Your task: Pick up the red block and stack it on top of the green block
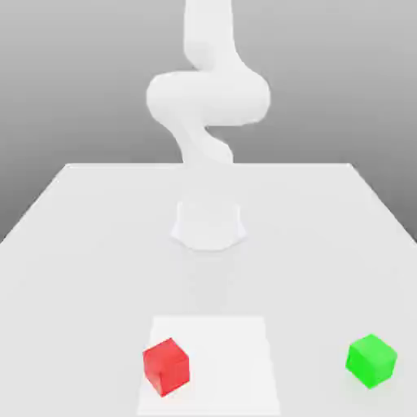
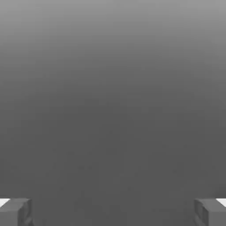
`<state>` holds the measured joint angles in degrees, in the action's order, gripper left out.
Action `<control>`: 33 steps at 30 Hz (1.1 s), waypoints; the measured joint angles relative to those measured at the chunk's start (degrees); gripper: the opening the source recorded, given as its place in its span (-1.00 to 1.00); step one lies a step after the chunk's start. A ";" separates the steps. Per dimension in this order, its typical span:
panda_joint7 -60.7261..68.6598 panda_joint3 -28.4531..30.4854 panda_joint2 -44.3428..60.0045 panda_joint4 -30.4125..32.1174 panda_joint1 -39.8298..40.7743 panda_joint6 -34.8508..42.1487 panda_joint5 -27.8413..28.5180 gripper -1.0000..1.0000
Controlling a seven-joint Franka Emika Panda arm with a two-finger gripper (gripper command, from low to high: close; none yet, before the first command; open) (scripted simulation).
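White table (image 1: 98, 244), grey backdrop. Red block (image 1: 166, 367) sat near, exterior view's left; green block (image 1: 371, 359) well apart, right. Gripper (image 2: 113, 212) spread wide, nothing pinched. My worry: red block sat skewed, fingers might clip corner, knock it away.

Matte, smooth faces are noted on the red block (image 1: 166, 366) and green block (image 1: 371, 359); the table (image 1: 81, 244) is matte white.
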<state>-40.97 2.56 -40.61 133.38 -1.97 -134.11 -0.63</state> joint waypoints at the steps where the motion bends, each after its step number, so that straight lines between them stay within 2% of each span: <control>1: 2.13 1.08 2.25 0.69 -0.82 -1.00 -0.31 0.00; 10: 20.65 8.82 21.18 6.46 -6.15 -9.37 -3.93 0.00; 17: 34.82 11.55 35.78 10.90 -7.13 -15.83 -6.59 0.00; 23: 43.92 11.89 47.68 14.53 -5.49 -21.73 -5.22 0.00; 28: 48.94 7.81 57.94 13.50 -2.36 -29.69 -10.24 0.00; 29: 49.56 6.94 59.46 13.27 -1.66 -30.91 -11.04 -1.00; 33: 49.52 6.94 59.45 13.26 -1.65 -30.82 -11.01 -1.00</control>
<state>8.55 9.49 18.84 146.65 -3.62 -164.93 -11.64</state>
